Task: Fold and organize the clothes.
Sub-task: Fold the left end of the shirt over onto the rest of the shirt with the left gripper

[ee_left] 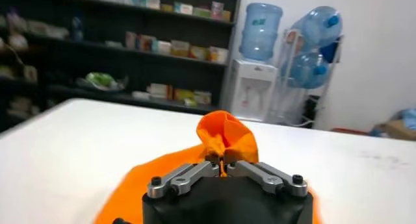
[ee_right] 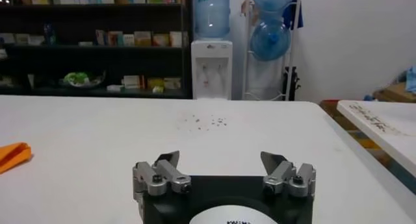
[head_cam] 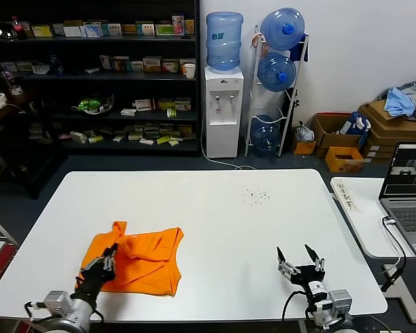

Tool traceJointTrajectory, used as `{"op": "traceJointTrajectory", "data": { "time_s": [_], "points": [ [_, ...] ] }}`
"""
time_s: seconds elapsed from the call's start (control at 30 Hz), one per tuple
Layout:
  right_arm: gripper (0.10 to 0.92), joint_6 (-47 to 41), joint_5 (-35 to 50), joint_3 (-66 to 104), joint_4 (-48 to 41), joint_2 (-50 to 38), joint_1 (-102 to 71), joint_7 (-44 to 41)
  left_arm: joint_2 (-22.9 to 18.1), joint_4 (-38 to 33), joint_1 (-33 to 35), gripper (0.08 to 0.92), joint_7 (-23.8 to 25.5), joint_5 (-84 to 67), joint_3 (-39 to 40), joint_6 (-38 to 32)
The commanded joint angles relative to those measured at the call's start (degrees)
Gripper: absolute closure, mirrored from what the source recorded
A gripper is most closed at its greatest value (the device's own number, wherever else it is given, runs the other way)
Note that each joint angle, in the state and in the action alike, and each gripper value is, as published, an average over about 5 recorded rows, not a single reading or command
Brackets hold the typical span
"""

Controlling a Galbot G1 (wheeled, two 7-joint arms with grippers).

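The bright orange T-shirt lies crumpled and partly folded on the white table, near its front left. My left gripper is shut on a fold of the shirt at its left part; in the left wrist view the pinched fabric puffs up just beyond the closed gripper. My right gripper is open and empty near the table's front right, well apart from the shirt. In the right wrist view its fingers stand wide apart, and a corner of the shirt shows far off.
A laptop and a black cable sit on a side desk at the right. Small dark specks mark the table's far middle. Shelves, a water dispenser and cardboard boxes stand beyond the table.
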Motion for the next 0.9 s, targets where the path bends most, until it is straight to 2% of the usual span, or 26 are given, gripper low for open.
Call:
{"op": "traceJointTrajectory", "data": {
  "time_s": [0.03,0.43,0.63,0.9],
  "points": [
    [0.203,-0.12,0.11,-0.14,-0.55,0.42,0.29,0.08,-2.15,-2.56,-4.69,0.879,-2.12,-5.21,9.97,3.82],
    [0.203,-0.22,0.07,-0.39,-0.57,0.64,0.21,0.13,-4.22,0.17,-7.97,0.879,-3.84,-1.03,10.31,2.7],
    [0.203,-0.22,0.1,-0.66,-0.8,0.68,0.46,0.09,-3.43,-0.99,-4.17,0.866,-1.12,-1.55,11.09,3.86],
    [0.203,-0.34,0.24,-1.07,-0.93,0.76,0.87,0.07,-2.95,-4.79,-0.68,0.658,-0.88,-7.95,10.31,5.59]
  ]
}}
